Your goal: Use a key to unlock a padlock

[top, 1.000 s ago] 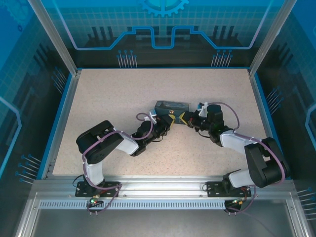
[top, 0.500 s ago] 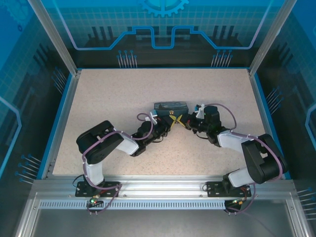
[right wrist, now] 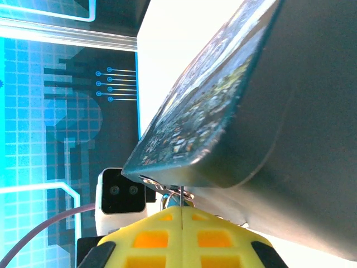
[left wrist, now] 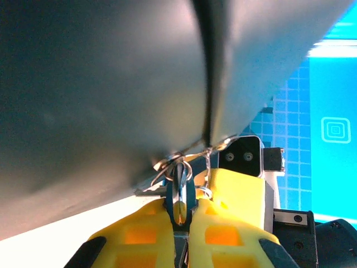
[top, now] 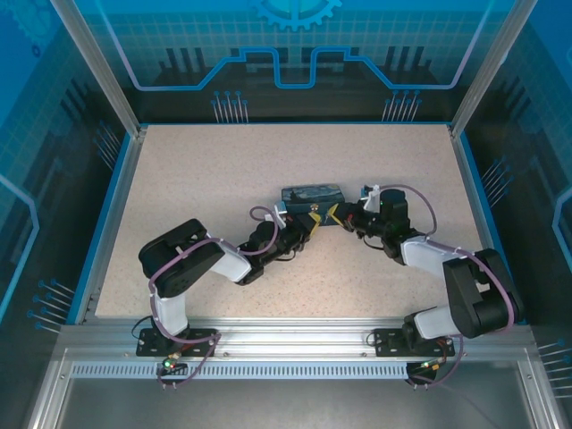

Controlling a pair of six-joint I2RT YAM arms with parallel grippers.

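Top view: you see both arms reaching inward over the speckled table [top: 197,179]. The left gripper [top: 312,223] and right gripper [top: 332,214] meet almost tip to tip just beside the near side of the printed box [top: 310,192], where the metal parts are too small to read. Left wrist view: your yellow fingers [left wrist: 150,229] pinch the padlock [left wrist: 179,192], a thin dark sliver upright between them. Its top sits among wire rings [left wrist: 167,163] at the box's lower edge, with the right wrist's white camera housing [left wrist: 244,158] just behind. Right wrist view: the right fingers are pressed flat together, tips at those rings. You cannot tell whether they hold anything. The box's grey wall looms over both wrist lenses.
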